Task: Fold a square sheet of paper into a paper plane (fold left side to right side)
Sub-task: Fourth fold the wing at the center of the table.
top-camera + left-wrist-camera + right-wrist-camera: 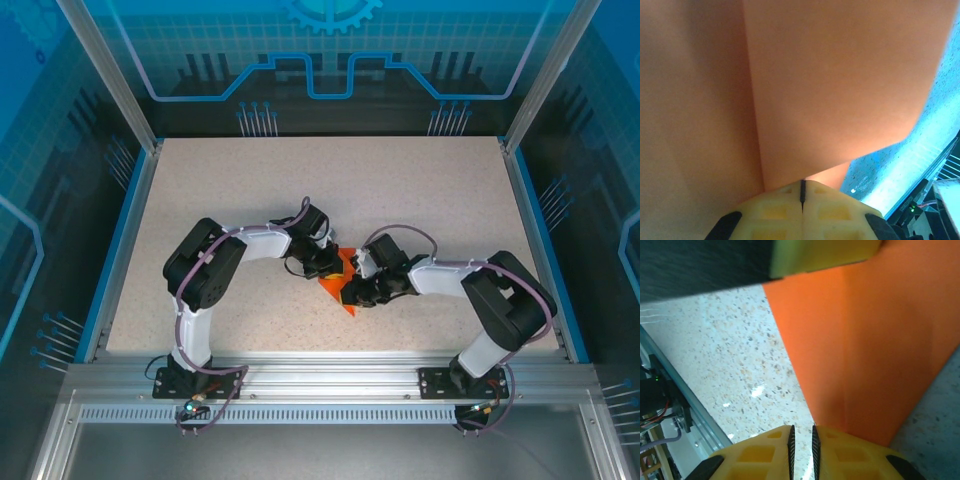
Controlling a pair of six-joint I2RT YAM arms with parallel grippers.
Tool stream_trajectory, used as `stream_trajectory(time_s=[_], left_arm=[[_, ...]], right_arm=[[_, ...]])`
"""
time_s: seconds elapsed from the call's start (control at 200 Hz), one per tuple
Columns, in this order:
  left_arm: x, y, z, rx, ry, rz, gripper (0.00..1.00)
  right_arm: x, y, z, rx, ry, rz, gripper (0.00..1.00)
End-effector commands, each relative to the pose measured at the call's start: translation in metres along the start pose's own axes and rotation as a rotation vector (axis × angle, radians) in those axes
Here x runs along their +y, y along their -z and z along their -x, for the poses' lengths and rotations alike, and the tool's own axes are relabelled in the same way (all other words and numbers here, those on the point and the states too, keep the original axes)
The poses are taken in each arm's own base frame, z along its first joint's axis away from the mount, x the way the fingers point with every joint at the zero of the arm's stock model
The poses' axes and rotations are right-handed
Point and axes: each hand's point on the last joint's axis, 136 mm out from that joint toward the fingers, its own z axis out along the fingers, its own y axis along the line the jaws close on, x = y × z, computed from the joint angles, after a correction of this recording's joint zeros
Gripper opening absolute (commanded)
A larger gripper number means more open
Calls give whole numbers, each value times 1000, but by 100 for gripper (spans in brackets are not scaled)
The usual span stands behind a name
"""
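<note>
Paper: the paper [340,285] lies at the middle of the table [250,190], a small creased orange shape with a point toward the lower edge of the top view, wedged between the two grippers
Left gripper: the left gripper [322,262] sits at the paper's upper-left side; in its wrist view the fingers [780,210] are pressed together with only a hairline seam, tips against the orange sheet
Left hold: whether a layer is nipped in that seam cannot be told; the sheet rises close in front of the camera, with a crease [754,100] running up from the tips
Likely reason: closed tips placed there look meant to pin or steady one side while the other side is worked
Right gripper: the right gripper [362,291] meets the paper from the lower right; its fingers [765,455] stand narrow, a thin slit between them
Right hold: the paper's lower edge runs down to the tips, but whether it sits in the slit cannot be told
Likely reason: a low approach at the edge suits catching a flap to carry it across
Stage: judged mid-fold; the shape is not yet a slim dart
Holder: the table alone bears the paper, which lies on bare speckled surface
Risk: thin paper could slip or crumple between two close grippers
</note>
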Motion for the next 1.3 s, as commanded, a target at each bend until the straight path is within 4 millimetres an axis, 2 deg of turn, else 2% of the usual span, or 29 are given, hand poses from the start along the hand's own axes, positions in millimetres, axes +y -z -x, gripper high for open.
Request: stream_trajectory(time_s=[0.0, 0.37, 0.875, 1.295], left_arm=[[42, -10, -22, 56, 81, 136, 0], [43, -10, -21, 54, 79, 144, 0], [46, -9, -19, 48, 84, 165, 0], [50, -10, -20, 50, 91, 177, 0]], right_arm=[[-9, -5, -9, 38, 0, -50, 19], [-16, -8, -22, 75, -8, -79, 19], [-22, -13, -64, 161, -43, -105, 18], [-26, -10, -81, 178, -56, -120, 16]])
